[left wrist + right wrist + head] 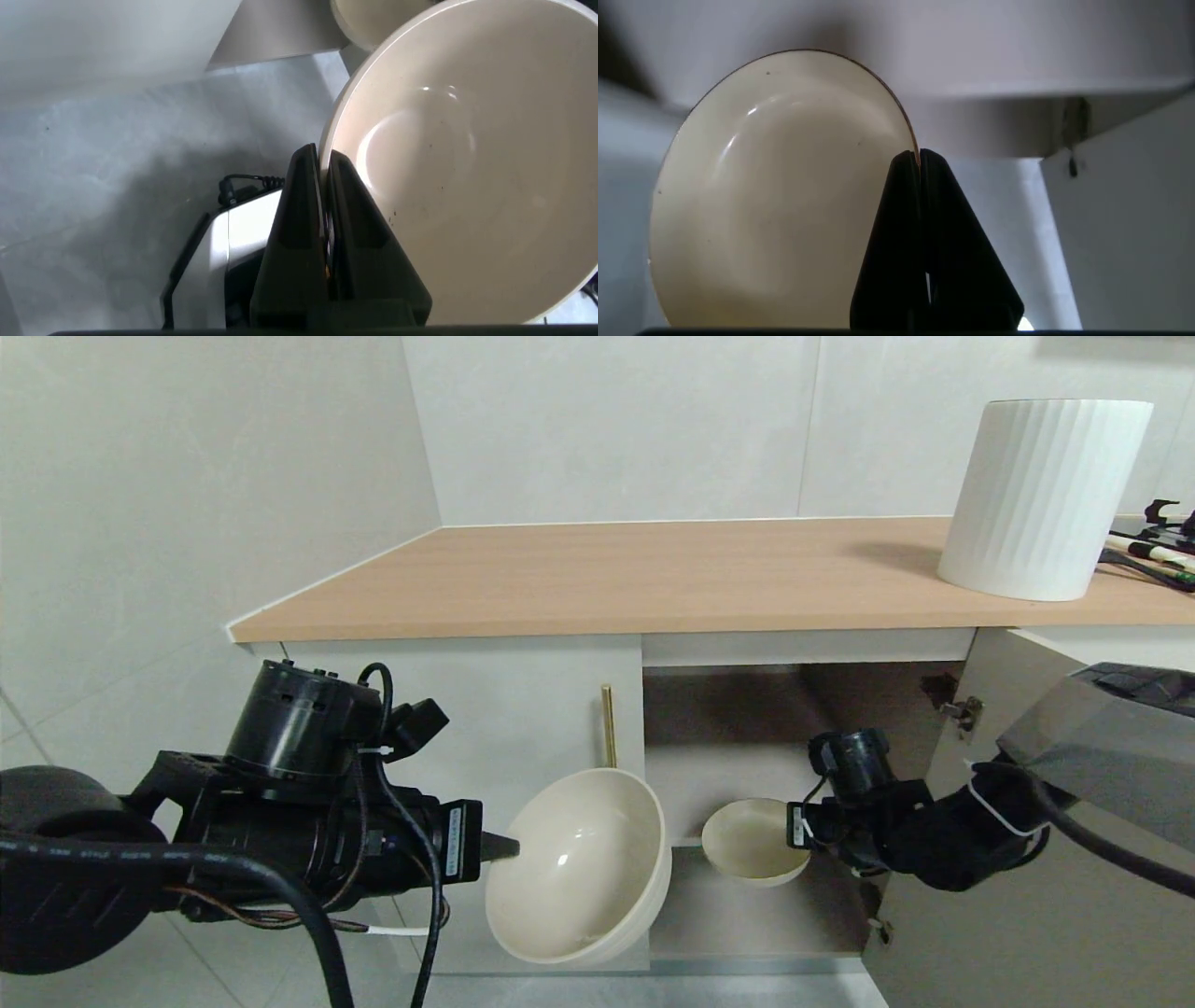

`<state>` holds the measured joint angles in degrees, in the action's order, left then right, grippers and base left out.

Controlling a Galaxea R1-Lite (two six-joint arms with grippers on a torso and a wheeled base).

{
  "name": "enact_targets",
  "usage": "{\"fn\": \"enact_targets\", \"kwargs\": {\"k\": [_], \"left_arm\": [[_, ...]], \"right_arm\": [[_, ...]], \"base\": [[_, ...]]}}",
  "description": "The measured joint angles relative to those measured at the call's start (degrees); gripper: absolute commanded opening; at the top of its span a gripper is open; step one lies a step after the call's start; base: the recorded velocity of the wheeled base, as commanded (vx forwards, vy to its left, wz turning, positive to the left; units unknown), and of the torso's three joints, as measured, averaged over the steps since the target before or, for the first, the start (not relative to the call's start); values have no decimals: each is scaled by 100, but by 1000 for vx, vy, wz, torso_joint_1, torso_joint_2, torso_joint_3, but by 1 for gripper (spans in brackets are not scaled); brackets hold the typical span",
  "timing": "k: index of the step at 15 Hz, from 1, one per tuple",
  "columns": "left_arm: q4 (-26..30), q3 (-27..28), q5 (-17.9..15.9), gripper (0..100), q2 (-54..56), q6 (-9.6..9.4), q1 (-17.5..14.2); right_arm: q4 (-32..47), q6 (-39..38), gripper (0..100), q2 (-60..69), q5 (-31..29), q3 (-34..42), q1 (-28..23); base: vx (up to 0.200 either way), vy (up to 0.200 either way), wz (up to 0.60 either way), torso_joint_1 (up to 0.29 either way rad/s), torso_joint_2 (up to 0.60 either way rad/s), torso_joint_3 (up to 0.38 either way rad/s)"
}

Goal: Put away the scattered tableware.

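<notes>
While I hold both bowls, neither looks stowed yet: right gripper (pixel 801 826) clamps the small bowl (pixel 752 840) by its rim at the mouth of the open cabinet (pixel 738 700); left gripper (pixel 509 847) clamps the large bowl (pixel 583 868) just outside it.

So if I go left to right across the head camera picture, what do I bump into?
Left claw → the big round cream bowl it grips → small round cream bowl → right claw gripping it → tall white ribbed container on the wooden countertop.
</notes>
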<state>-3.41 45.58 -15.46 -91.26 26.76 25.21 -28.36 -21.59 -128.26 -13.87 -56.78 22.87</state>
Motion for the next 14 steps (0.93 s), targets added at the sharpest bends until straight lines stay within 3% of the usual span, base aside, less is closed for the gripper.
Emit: {"fn": "enact_targets", "kwargs": {"k": [4,8,14], "left_arm": [[2,-10,71,0,6,1,44],[2,-11,115,0,0,4,63],[-6,-7,183,0,-72,-7,96]], "right_arm": [[375,22,0,-622,-178,-901,-195],[1358,20,0,-995,-556,-2125,-272],[1134,-6,0,-1498,-734,-2584,-394]], "base": [[0,0,0,0,0,0],[0,0,0,0,0,0],[0,0,0,0,0,0]]}}
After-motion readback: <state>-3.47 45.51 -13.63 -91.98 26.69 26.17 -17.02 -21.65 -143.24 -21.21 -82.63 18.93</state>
